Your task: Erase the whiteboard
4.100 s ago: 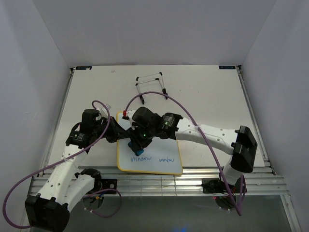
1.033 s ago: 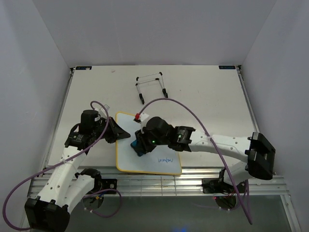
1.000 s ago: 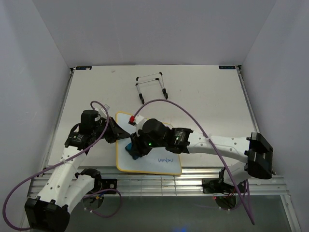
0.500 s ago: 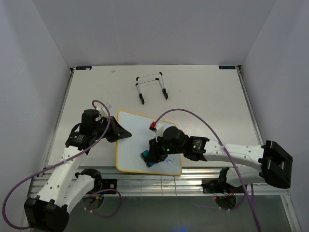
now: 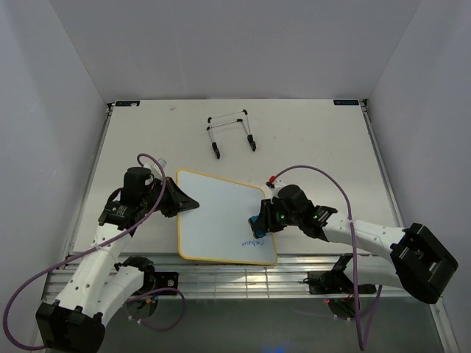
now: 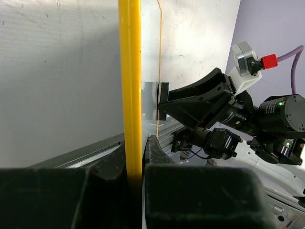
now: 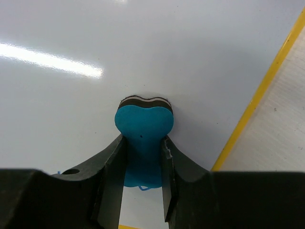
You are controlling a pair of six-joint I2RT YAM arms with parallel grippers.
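Observation:
The whiteboard [image 5: 217,217], white with a yellow frame, is held tilted at the table's near edge. A short blue scribble [image 5: 252,242] is left near its lower right. My left gripper [image 5: 185,201] is shut on the board's left frame edge [image 6: 130,95]. My right gripper [image 5: 257,223] is shut on the blue eraser [image 7: 143,138], squeezed between its fingers and pressed on the board near the right frame edge [image 7: 259,98]. The eraser also shows in the top view [image 5: 255,223].
A wire easel stand [image 5: 231,132] lies on the table beyond the board. The metal rail [image 5: 243,278] runs along the table's near edge just below the board. Purple cables loop over both arms.
My right gripper has swept the eraser from the board's left middle across to its right edge. The left word is wiped away, but the right word is still there, nearly whole. The left gripper has not moved.

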